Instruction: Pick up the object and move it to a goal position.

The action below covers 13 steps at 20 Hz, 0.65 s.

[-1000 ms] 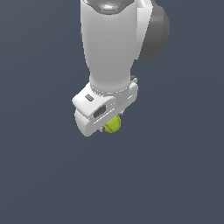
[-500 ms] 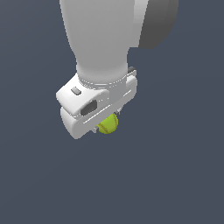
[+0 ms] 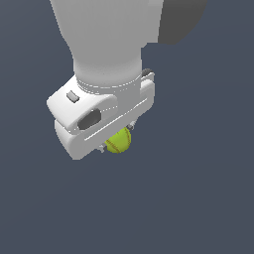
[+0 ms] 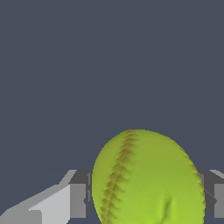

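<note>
— One ball [image 3: 119, 142], yellow-green, sat tucked right under the white gripper [image 3: 117, 141], didn't it?
— It did; the fingers [image 4: 78, 200] were clamped against both its sides, holding it.

Surface finishes: smooth matt casings, one stitched ball.

The gripper [image 3: 117, 140] is rendered as smooth white plastic with a soft satin sheen and faint highlights along its rounded edges. The arm [image 3: 106, 34] above it is finished alike, with a darker grey matt section at the joint. The ball [image 4: 148, 180] is shown in matt yellow-green, its skin slightly uneven, crossed by curved seams of brownish raised stitching. The inner jaws beside it are seen as flat grey, dull and unpolished. The backdrop [image 3: 208, 173] is a uniform matt slate-blue, untextured.
</note>
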{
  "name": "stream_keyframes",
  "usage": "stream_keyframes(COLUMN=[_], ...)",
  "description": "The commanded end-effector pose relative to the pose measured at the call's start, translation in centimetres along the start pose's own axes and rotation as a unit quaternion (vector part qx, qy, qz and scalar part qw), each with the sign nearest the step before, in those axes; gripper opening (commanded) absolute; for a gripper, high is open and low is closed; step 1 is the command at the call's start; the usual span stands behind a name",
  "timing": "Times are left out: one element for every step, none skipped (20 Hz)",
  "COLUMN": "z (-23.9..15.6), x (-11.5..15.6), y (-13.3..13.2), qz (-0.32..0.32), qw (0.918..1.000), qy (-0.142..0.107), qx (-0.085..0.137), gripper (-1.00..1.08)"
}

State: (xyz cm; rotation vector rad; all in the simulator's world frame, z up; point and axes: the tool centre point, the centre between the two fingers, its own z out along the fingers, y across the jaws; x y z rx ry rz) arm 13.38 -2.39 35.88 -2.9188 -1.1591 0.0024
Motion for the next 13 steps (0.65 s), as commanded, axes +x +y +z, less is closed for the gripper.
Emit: stream_keyframes(z=[-0.47, -0.56, -0.65, -0.72, -0.79, -0.84, -0.89, -0.92, -0.95, -0.98, -0.99, -1.0, -1.0], x=[0.1, 0.13, 0.16, 0.18, 0.2, 0.22, 0.23, 0.24, 0.25, 0.26, 0.27, 0.27, 0.27], y=[0.24, 0.31, 0.37, 0.43, 0.47, 0.51, 0.55, 0.58, 0.6, 0.61, 0.63, 0.63, 0.64], qz=[0.0, 0.0, 0.0, 0.0, 0.0, 0.0, 0.0, 0.0, 0.0, 0.0, 0.0, 0.0, 0.0], qw=[1.0, 1.0, 1.0, 1.0, 1.0, 1.0, 1.0, 1.0, 1.0, 1.0, 1.0, 1.0, 1.0], qy=[0.001, 0.001, 0.001, 0.001, 0.001, 0.001, 0.001, 0.001, 0.001, 0.001, 0.001, 0.001, 0.001], qx=[-0.001, -0.001, -0.001, -0.001, -0.001, -0.001, -0.001, -0.001, -0.001, -0.001, -0.001, -0.001, -0.001], gripper=[-1.0, -1.0, -1.0, -1.0, -1.0, -1.0, -1.0, -1.0, -1.0, -1.0, -1.0, -1.0, -1.0])
